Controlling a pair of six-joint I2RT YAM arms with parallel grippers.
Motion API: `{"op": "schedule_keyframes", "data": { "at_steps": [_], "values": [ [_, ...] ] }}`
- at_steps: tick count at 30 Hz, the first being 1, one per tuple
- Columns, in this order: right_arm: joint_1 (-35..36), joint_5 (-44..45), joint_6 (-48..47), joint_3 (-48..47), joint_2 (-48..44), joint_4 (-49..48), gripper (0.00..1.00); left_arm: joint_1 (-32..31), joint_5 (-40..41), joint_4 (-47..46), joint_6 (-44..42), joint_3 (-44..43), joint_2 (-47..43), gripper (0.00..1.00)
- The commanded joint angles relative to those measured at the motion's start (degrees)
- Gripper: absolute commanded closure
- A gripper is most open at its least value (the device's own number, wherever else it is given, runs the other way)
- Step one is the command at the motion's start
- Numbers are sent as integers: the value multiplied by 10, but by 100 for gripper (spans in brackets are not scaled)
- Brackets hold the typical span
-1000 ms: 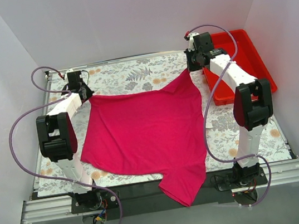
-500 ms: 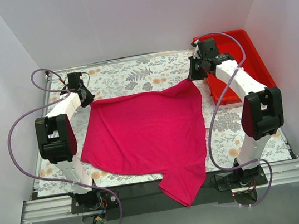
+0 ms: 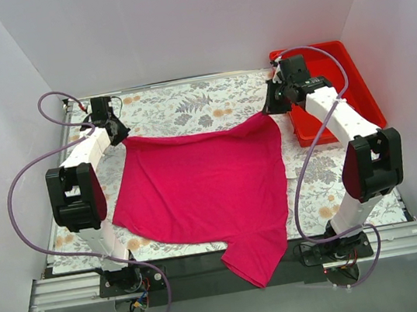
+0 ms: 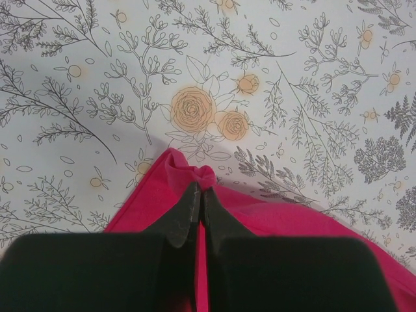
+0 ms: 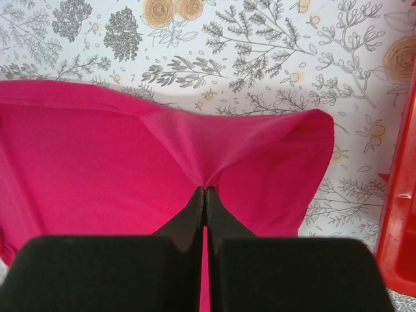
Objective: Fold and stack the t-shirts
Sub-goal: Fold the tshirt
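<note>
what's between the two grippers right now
The far edge of the pink t-shirt, running from the left gripper to the right gripper, each pinching a corner; the top view shows it.

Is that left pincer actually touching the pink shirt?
Touching. The left wrist view shows the left pincer shut on a bunched corner of the t-shirt.

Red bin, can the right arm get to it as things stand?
Probably yes: the red bin sits beside the right gripper with nothing between, but that gripper is shut on the t-shirt corner.
</note>
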State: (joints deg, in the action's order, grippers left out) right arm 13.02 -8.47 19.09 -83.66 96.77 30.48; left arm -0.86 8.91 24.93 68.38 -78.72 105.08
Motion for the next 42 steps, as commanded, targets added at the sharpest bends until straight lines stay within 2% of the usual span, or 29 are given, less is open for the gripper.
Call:
{"op": "schedule_keyframes", "data": {
  "at_steps": [1, 20, 42],
  "values": [
    [-1, -21, 16, 13, -25, -2, 99, 2, -4, 6, -4, -16, -39, 100],
    [-1, -31, 27, 49, -74, -1, 99, 2, -14, 12, 17, 15, -63, 100],
    [9, -94, 68, 227, -204, 30, 99, 2, -6, 14, 50, 147, -138, 100]
  ]
}}
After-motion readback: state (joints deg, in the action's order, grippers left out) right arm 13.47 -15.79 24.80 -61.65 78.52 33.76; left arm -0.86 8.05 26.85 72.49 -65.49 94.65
